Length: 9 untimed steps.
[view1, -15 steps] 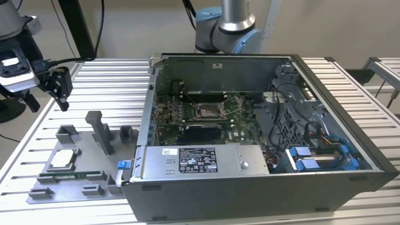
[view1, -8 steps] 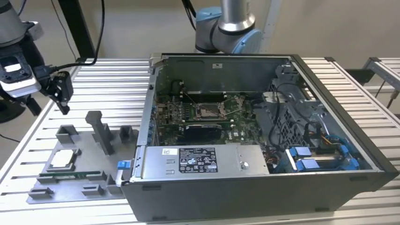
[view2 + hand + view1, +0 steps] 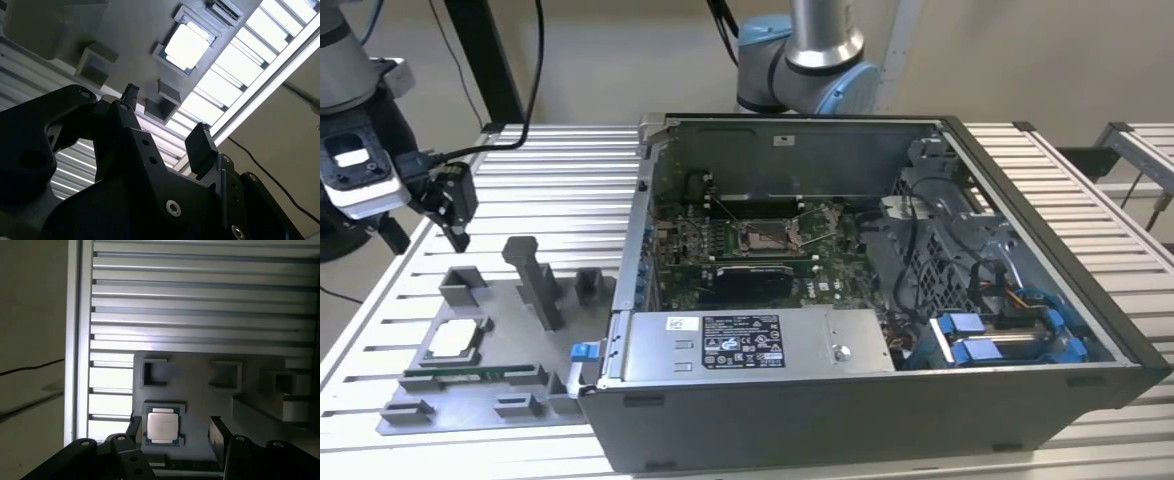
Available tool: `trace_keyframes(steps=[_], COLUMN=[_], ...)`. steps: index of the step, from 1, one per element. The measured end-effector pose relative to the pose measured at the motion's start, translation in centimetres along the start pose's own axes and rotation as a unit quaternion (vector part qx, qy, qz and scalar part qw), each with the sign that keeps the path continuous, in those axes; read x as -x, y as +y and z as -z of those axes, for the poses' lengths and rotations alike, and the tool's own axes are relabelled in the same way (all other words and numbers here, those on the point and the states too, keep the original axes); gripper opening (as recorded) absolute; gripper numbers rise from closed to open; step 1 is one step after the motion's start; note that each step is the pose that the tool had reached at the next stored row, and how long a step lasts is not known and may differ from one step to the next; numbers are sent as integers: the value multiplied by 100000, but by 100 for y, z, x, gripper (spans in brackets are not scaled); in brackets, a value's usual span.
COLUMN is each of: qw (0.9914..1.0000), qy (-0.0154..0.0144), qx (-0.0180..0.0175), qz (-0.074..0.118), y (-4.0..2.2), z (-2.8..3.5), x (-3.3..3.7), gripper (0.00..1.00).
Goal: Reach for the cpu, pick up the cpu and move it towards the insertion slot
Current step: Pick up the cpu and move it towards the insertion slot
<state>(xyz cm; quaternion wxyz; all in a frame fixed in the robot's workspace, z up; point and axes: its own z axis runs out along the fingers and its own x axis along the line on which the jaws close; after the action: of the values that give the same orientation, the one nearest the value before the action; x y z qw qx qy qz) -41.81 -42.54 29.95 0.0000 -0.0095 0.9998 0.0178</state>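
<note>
while my claw hangs above the slatted table, its fingers stand wide apart with nothing between them, so i hold nothing and touch nothing. in the exterior view i am at the far left of the scene, up over the table just beyond the far edge of the grey tray.

the cpu lies flat in a square recess of that tray, silvery top up. in both wrist views it sits below me, well apart from my fingertips; in the first wrist view it lines up in the gap between them. a green stick lies in a groove on the near side of the cpu, and a tall grey post stands on the tray to the exterior view's right of it.

the slot is a square metal frame on the green board inside the open case, which stands on the table at the exterior view's right of the tray, well apart from the cpu and from me.
</note>
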Motion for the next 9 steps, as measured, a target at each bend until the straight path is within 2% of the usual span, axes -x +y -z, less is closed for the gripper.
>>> trace_keyframes(steps=[9], qw=[100000], qy=[5], qx=[-106], qz=[-1], y=[-4], z=[-100], x=[-10], gripper=[100])
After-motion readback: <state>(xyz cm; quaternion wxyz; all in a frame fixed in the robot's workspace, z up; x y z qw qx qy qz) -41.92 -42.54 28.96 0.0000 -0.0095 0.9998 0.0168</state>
